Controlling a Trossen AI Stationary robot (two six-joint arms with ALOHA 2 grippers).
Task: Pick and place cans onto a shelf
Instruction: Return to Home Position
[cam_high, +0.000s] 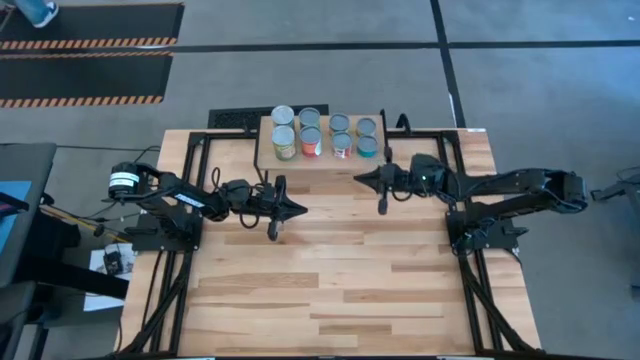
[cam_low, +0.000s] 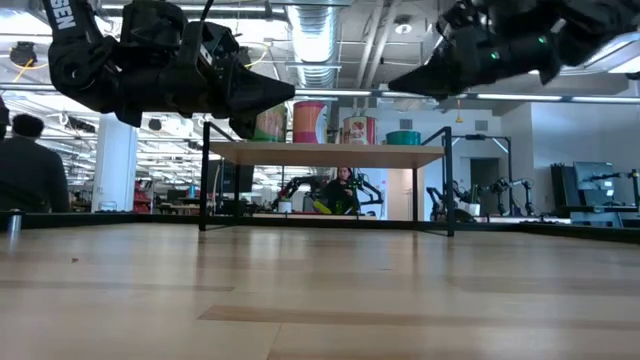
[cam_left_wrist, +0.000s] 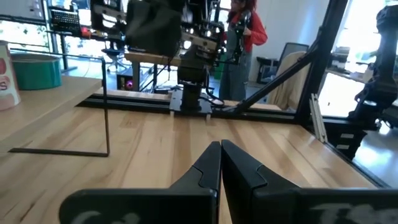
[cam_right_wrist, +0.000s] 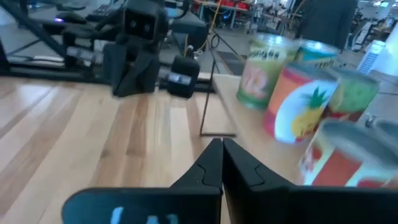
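Note:
Several cans (cam_high: 311, 142) stand upright in two rows on the shelf (cam_high: 268, 152) at the table's far middle. They also show in the right wrist view, where a yellow-green can (cam_right_wrist: 266, 73) and an orange one (cam_right_wrist: 297, 106) are close on one side. My left gripper (cam_high: 303, 209) hovers shut and level in front of the shelf, pointing toward the table's right. My right gripper (cam_high: 357, 180) hovers shut just off the shelf's near right corner, pointing left. Neither holds anything. In the low view both grippers (cam_low: 292, 92) (cam_low: 390, 85) hang at about can height, above the shelf board (cam_low: 325, 152).
Black frame rails (cam_high: 215, 135) run along the table's sides and behind the shelf. The near half of the tabletop (cam_high: 330, 285) is bare wood. People stand beyond the table: one in a red top (cam_left_wrist: 245, 28), another at the low view's left (cam_low: 25, 170).

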